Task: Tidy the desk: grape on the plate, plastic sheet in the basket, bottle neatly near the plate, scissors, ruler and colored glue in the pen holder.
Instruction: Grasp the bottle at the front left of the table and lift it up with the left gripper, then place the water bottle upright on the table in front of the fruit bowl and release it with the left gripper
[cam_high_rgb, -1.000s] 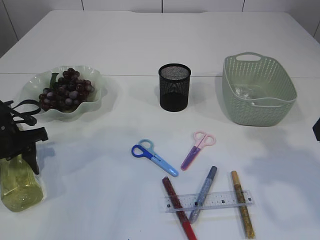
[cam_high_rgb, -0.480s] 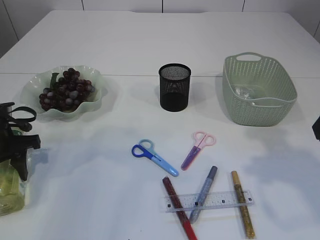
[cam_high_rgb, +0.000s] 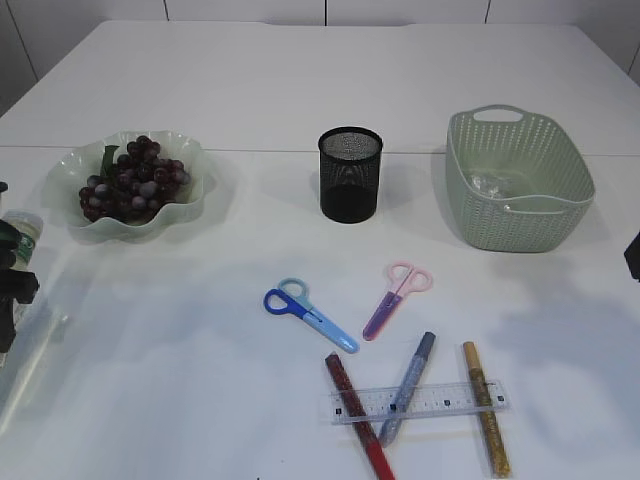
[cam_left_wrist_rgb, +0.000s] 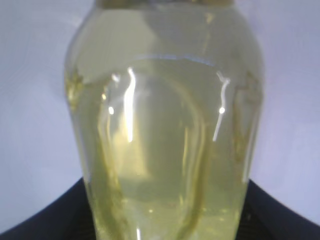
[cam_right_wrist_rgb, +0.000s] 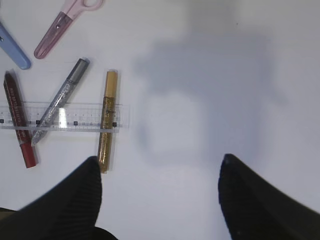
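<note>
Nearest of all, at the front right, three glue sticks lie side by side: a red glue stick (cam_high_rgb: 358, 417), a silver glue stick (cam_high_rgb: 406, 387) and a gold glue stick (cam_high_rgb: 485, 422). A clear ruler (cam_high_rgb: 418, 402) rests flat across all three, so it touches each one. It would probably have to come off first.

The right gripper (cam_right_wrist_rgb: 159, 172) hangs above bare table just to the right of the gold one. Its jaws are spread wide and hold nothing. From there it looks ready to come down on the ruler or a stick.

A little farther back lie the blue scissors (cam_high_rgb: 306, 313) and the pink scissors (cam_high_rgb: 394, 296), both flat and close together but not touching.

At the far left edge, the left gripper (cam_high_rgb: 10, 300) pinches a clear bottle (cam_left_wrist_rgb: 165, 130) of yellow liquid. The wrist view shows the bottle filling the space between the jaws. It is tipped over and mostly out of sight at the edge, so I cannot tell if it touches the table. It belongs beside the plate, and it is near there.

Farther back, the grapes (cam_high_rgb: 130, 180) already sit on the wavy green plate (cam_high_rgb: 195, 160) on the left. The black mesh pen holder (cam_high_rgb: 350, 173) stands in the middle with nothing poking out. On the right, the green basket (cam_high_rgb: 520, 180) has something clear and shiny inside, likely the plastic sheet (cam_high_rgb: 490, 185).
</note>
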